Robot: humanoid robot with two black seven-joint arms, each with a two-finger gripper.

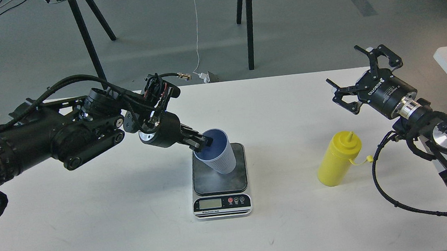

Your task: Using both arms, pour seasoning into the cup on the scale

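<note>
White table [94, 236]: left gripper [202, 142] pinches the cup [218, 152] rim, tilted over the scale [221, 183]. Right gripper [360, 77] hangs wide open and empty, seasoning [337, 159] untouched, so pouring's all left.

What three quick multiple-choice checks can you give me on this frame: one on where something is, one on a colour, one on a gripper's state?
1. Where is the cup?
A. on the scale's plate
B. on the bare table
C. beside the bottle

2. What colour is the seasoning bottle?
A. red
B. yellow
C. white

3. How is the right gripper?
A. shut on the bottle
B. shut on the cup
C. open, holding nothing

Answers:
1. A: the cup sits tilted over the dark plate of the scale, with the left gripper pinching its rim.
2. B: the bottle is yellow all over and stands on the white table to the right of the scale.
3. C: its fingers are spread wide in the air above the bottle, touching nothing.
</note>
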